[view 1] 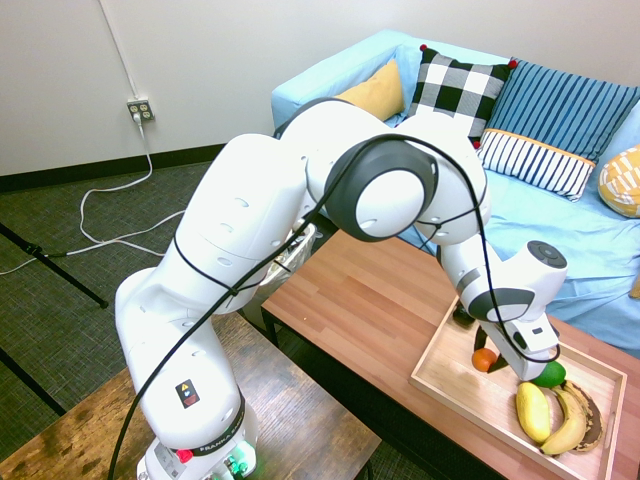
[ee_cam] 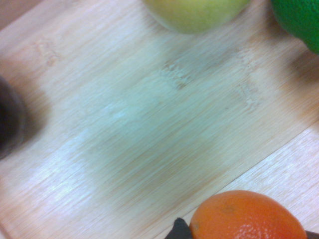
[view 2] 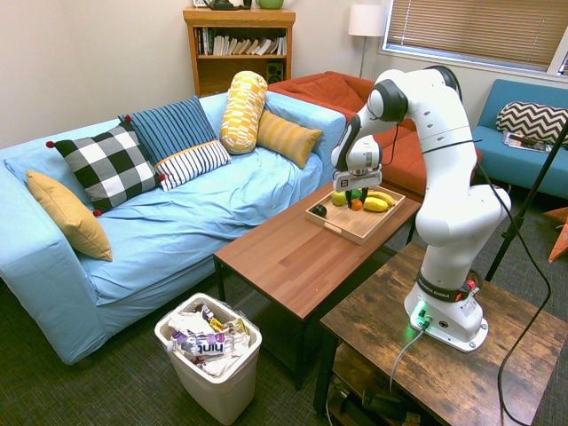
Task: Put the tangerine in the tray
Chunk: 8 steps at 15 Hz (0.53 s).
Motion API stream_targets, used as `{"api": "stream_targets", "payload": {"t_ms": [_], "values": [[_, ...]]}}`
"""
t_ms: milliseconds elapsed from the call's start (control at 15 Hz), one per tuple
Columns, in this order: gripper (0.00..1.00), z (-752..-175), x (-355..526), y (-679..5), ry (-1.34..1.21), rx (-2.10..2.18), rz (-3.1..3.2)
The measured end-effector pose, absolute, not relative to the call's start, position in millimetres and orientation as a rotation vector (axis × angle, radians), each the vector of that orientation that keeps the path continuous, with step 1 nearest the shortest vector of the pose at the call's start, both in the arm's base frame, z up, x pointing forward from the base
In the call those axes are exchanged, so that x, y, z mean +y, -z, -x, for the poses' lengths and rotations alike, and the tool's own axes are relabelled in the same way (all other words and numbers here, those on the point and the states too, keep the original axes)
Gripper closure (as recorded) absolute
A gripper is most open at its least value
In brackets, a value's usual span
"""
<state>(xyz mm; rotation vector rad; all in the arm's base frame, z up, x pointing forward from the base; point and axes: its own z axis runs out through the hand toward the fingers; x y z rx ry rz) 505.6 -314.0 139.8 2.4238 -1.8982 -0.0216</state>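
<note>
My arm reaches out and bends down at the wrist, gripper (view 1: 487,360) pointing straight down, fingers clamped on the tangerine (view 1: 485,359) at six o'clock below the wrist.

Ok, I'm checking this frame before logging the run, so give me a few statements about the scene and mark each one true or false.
1. The hand is over the tray, shut on the tangerine. True.
2. The tray sits on the blue sofa. False: it sits on the wooden coffee table in front of the sofa.
3. Two yellow bananas lie in the tray. True.
4. The tray holds nothing but the bananas. False: a green lime and other fruit are in it too.
5. The hand points sideways. False: it points down at the tray.
</note>
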Motion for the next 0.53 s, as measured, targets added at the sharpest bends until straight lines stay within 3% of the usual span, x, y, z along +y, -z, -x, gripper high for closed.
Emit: {"api": "stream_targets", "payload": {"t_ms": [533], "values": [[1.0,-507.1,-316.7,-116.9,0.038,-1.888,-2.43]]}}
